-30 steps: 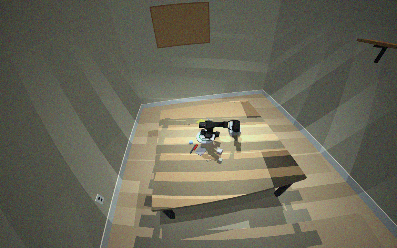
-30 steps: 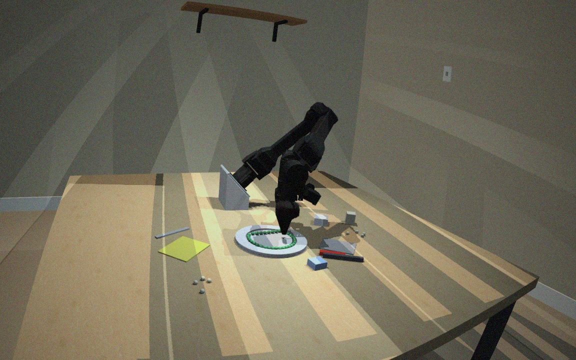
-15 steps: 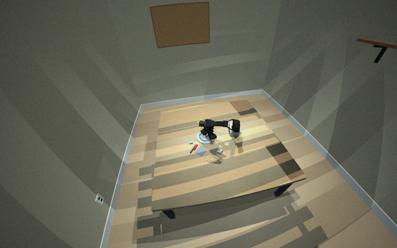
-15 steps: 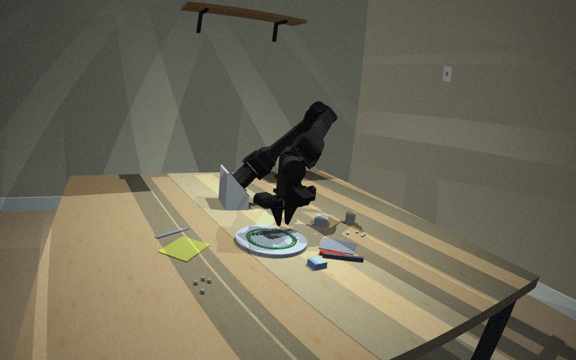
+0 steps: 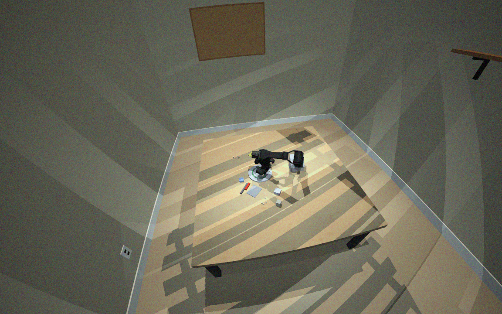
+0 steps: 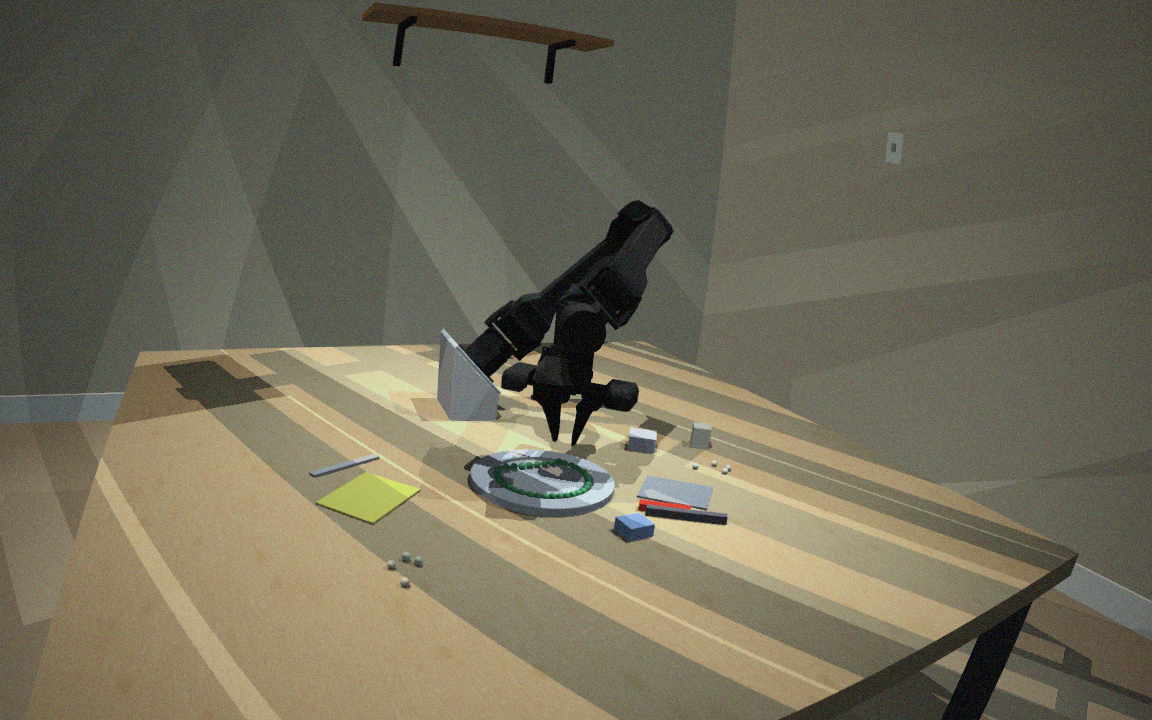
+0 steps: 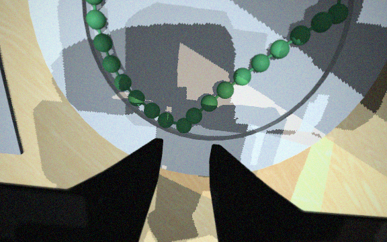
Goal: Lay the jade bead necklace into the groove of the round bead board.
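The round bead board [image 5: 259, 180] [image 6: 482, 492] [image 7: 130, 131] is pale grey, with a thin dark groove line. The jade bead necklace [image 6: 553, 495] [image 7: 225, 90] lies on it as a closed-looking loop of green beads. In the wrist view its left side runs close along the groove line. From a bend near the bottom, its right side cuts nearly straight across the board's inside, well off the groove, to the upper right. The far part is out of that view. My gripper [image 6: 564, 442] [image 7: 187, 149] is partly open and empty, above the board's arm-side rim, close to that bend.
A blue block [image 6: 634, 527], a grey tile [image 6: 676, 492], a red item [image 6: 665, 505] and a dark bar [image 6: 687, 515] lie beside the board. A yellow-green sheet [image 6: 369, 498] and a thin rod [image 6: 344, 466] lie opposite. Two small blocks [image 6: 642, 440] [image 6: 701, 435] and loose pale beads stand nearby.
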You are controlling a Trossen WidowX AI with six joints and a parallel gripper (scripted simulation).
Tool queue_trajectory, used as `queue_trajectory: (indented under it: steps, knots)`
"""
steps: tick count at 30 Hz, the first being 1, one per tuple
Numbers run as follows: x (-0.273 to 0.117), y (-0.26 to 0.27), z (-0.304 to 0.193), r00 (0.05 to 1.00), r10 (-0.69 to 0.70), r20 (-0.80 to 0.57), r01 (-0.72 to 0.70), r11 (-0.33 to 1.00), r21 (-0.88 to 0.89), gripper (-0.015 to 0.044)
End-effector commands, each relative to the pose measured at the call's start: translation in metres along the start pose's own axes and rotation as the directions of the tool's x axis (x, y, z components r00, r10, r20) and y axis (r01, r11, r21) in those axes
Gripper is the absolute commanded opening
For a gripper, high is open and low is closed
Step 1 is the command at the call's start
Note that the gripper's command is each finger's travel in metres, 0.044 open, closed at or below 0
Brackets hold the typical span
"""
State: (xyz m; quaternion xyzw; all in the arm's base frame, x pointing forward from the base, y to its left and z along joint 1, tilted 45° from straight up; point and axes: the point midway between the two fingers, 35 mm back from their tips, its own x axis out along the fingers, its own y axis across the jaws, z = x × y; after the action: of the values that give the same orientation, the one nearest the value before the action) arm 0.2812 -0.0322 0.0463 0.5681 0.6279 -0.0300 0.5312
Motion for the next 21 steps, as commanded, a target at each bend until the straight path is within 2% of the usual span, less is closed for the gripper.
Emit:
queue_trajectory:
  steps: [1,13,19,21]
  knots:
    - [-0.009,-0.002,0.007,1.000,-0.010,0.007,0.004,0.816,0.579,0.0120]
    - [-0.009,-0.002,0.007,1.000,-0.010,0.007,0.004,0.816,0.579,0.0120]
    - [0.007,-0.002,0.007,1.000,-0.009,0.006,0.004,0.816,0.579,0.0120]
    - [0.000,0.000,0.009,1.000,-0.005,0.020,-0.007,0.823,0.568,0.0120]
